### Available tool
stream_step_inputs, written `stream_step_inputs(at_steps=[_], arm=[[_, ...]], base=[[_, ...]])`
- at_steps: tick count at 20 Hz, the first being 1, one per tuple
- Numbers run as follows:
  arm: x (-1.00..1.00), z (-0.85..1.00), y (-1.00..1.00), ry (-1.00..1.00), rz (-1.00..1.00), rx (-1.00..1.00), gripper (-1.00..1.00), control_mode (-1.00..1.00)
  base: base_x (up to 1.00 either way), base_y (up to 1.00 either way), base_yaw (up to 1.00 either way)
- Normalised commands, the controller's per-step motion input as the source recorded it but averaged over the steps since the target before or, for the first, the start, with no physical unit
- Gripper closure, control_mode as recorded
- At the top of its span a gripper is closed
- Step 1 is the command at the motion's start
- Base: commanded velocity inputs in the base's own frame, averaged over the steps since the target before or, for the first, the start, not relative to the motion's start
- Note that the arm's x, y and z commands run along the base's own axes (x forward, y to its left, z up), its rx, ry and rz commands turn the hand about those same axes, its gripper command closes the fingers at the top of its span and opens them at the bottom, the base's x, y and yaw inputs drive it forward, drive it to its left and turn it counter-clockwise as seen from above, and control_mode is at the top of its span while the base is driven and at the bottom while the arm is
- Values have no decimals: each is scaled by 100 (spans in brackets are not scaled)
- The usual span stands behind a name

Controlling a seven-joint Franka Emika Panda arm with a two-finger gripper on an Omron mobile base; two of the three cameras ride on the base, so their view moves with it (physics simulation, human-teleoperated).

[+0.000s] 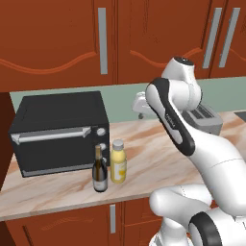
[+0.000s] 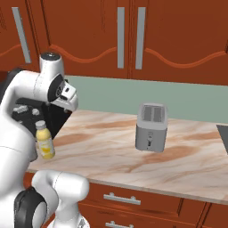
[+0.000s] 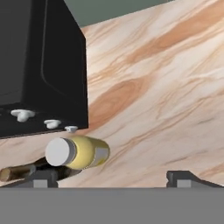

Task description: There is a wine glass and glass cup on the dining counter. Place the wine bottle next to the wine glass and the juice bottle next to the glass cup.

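Hovering spread above the juice bottle (image 3: pixel 81 152) beside the toaster oven (image 3: pixel 39 65), the tool (image 3: pixel 113 177) should be centred on one bottle.

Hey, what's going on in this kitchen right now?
A white robot arm is hovering above a marble counter with its gripper open and empty. The wine bottle and the juice bottle stand upright side by side in front of a black toaster oven, neither picked up yet. A toaster sits further along the counter. No glasses are in sight here.
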Motion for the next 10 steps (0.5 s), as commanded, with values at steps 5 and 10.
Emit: stream_step_inputs(at_steps=[5, 10], arm=[[3, -9, 25, 8, 0, -1, -100, -100], [18, -11, 35, 22, 0, -15, -100, -100]], base=[[0, 0, 0], [0, 0, 0]])
